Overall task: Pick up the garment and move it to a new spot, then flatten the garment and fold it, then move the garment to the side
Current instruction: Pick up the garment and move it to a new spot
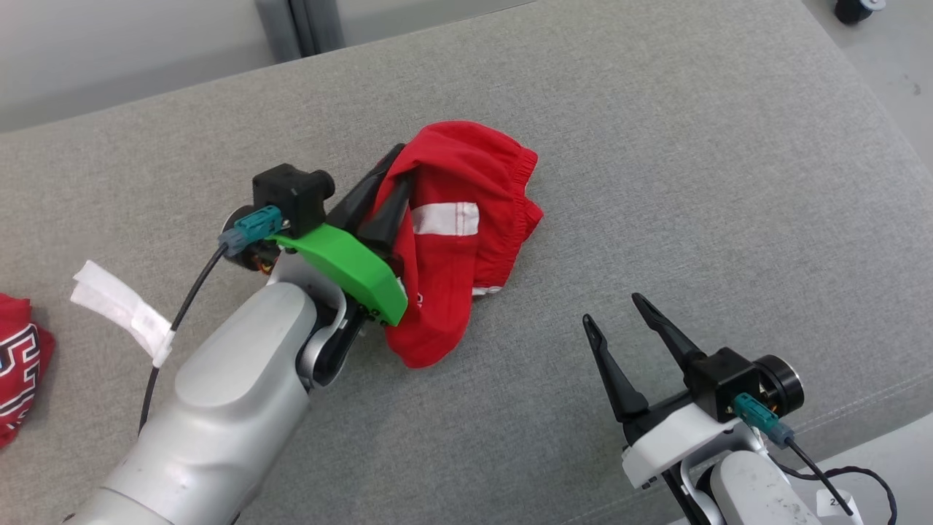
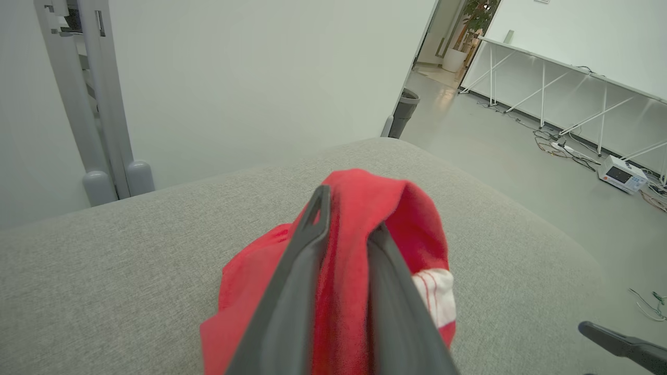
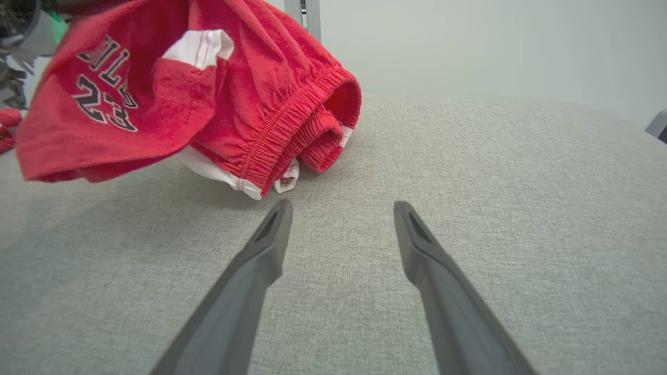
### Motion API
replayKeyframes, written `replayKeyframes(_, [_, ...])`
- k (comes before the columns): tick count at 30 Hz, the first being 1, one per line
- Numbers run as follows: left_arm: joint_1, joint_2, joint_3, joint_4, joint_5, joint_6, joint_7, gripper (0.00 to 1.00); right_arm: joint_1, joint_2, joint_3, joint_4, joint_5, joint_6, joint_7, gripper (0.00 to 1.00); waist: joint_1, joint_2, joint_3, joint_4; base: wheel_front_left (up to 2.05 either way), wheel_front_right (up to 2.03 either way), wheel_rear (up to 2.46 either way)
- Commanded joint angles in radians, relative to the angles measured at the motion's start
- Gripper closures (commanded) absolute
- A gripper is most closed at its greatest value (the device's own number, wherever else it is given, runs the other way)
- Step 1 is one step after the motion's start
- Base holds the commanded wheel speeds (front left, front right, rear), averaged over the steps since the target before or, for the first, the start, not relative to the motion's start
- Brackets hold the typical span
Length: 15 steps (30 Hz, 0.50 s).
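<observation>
The shorts (image 1: 466,182), red with a white stripe, are seen bunched near the middle of a grey cushion (image 1: 692,182). A fold of the red cloth is pinched between the two dark fingers of the left gripper (image 2: 349,211), whose jaws are closed on it with only the fabric between them; the cloth is draped over and around both fingers in the left wrist view. The upper part of the shorts is held up off the cushion, with a shadow cast beneath it in the right wrist view, while the elastic waistband and a white hem are rested on the fabric surface. Dark lettering and the number 23 are shown on the raised leg of the shorts. A green plate (image 1: 350,266) is fitted at the left wrist, just beside the cloth. The right gripper (image 1: 611,308) is kept low at the lower right of the head view, near the shorts but apart from them; its jaws are spread wide and nothing is held between them, only bare cushion being seen there. A second red garment (image 1: 18,364) with white and black print is laid at the far left edge, well apart from the shorts. White tape (image 1: 120,306) is wrapped on the left arm's cable.
</observation>
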<state>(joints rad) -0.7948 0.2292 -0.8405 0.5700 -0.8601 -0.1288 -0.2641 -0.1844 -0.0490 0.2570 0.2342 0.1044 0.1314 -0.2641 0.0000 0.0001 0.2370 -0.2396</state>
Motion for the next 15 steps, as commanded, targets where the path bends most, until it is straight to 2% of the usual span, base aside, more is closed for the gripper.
replayKeyframes(1, [0.031,-0.001,0.023,0.013,0.016,-0.003,0.000,0.00,0.003,-0.003,-0.005,-0.002,-0.003,-0.001,-0.001,0.00,0.0000,-0.0001,-0.001,-0.004,0.00,0.00,0.00])
replayKeyframes(6, [0.117,0.003,0.094,0.034,0.096,-0.003,-0.001,0.00,0.017,-0.003,-0.023,0.010,-0.013,-0.001,-0.001,0.00,0.0000,-0.0001,-0.035,0.033,0.00,0.00,0.00])
replayKeyframes(9, [0.198,-0.002,0.176,0.041,0.096,-0.003,0.000,0.00,0.021,-0.003,-0.036,0.014,-0.015,-0.001,-0.001,0.00,0.0000,-0.0001,-0.059,0.058,0.00,0.00,0.00])
replayKeyframes(15, [0.318,0.005,0.335,-0.002,0.177,-0.003,-0.001,0.00,0.040,-0.003,-0.081,0.022,-0.020,-0.001,-0.001,0.00,0.0000,-0.0001,-0.102,0.120,0.00,0.00,0.00])
